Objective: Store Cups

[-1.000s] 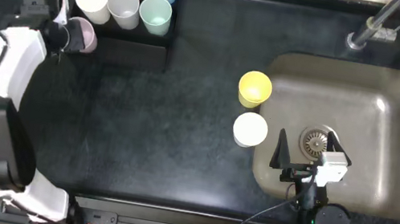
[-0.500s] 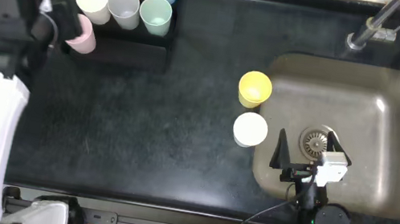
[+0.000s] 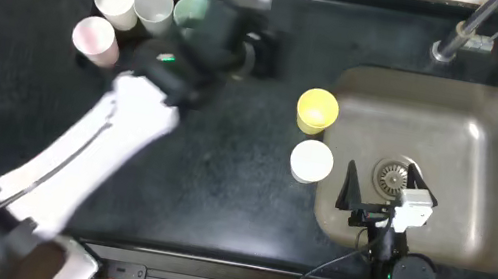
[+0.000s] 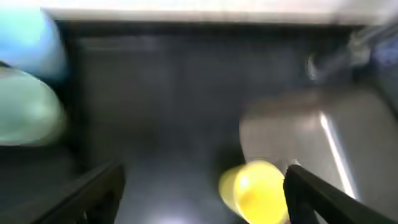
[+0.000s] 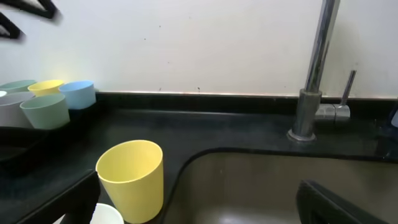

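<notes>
Right gripper (image 5: 198,184): the fingers are spread with nothing between them, well above the sink (image 5: 267,186). Closest to them is a white cup (image 5: 111,215), cut off at the frame edge so only its rim shows. Just beyond it stands a yellow cup (image 5: 130,177), upright on the counter at the sink's lip. Farther out ahead of the fingers rises the faucet (image 5: 314,81), its top cut off. Off to the side, the rack (image 5: 25,144) holds a cluster of cups, the front ones hiding parts of those behind.

Left gripper (image 4: 204,177): the fingers are released and wide apart, empty, with everything heavily smeared. The yellow cup lies ahead between them, closer to one finger, its base cut off. A green cup (image 4: 28,115) and a blue cup (image 4: 28,43) sit outside the other finger, both cropped.

From above, the pink cup (image 3: 94,38) stands at the rack's outer corner, well behind the left fingers. Whether it is seated in a slot is hard to make out, since the arm covers much of the rack.
</notes>
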Tool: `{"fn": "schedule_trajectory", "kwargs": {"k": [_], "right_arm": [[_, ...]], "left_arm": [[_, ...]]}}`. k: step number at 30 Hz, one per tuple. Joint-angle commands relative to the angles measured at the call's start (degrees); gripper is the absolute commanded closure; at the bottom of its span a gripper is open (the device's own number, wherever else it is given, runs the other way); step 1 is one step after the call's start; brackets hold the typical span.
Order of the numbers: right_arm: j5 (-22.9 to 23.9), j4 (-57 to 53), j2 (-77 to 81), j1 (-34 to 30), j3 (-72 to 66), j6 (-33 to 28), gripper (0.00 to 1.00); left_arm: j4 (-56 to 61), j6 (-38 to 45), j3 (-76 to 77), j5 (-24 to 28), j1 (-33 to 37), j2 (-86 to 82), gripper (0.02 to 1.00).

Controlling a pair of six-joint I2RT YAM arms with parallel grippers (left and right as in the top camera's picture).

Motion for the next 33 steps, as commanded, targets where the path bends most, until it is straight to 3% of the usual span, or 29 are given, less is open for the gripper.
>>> {"fn": "schedule_trajectory", "kwargs": {"k": [1,9,17,19,20,22,24,33], "right_arm": [[0.2,0.3,-0.6,0.1,-0.8,0.2,0.003],[0.2,0.3,-0.6,0.1,-0.8,0.2,0.003],[0.2,0.3,-0.6,0.1,-0.8,0.2,0.003],[0.2,0.3,-0.6,0.1,-0.8,0.2,0.003],[0.2,0.3,-0.6,0.1,-0.8,0.2,0.005],[0.2,0.3,-0.6,0.1,-0.8,0.2,0.003],[0.3,0.3,-0.6,0.1,-0.8,0.2,0.003],[0.3,0.3,-0.6,0.1,-0.8,0.2,0.003]], "left_arm": [[-4.7,-8.1,4.9,0.5,-5.3,7.1,0.174],[-5.1,-10.3,5.2,3.3,-7.7,16.4,0.185],[-1.9,-11.6,5.2,2.2,-7.1,22.8,0.286],[-0.4,-11.6,5.2,1.2,-7.0,24.3,0.402],[-0.1,-11.6,5.2,0.7,-6.9,24.7,0.5],[0.0,-11.5,5.2,-0.3,-6.7,25.2,0.829],[0.1,-11.5,5.2,-1.5,-6.4,25.1,0.952],[-3.6,-10.6,4.6,-11.1,-3.1,11.7,0.985]]}}
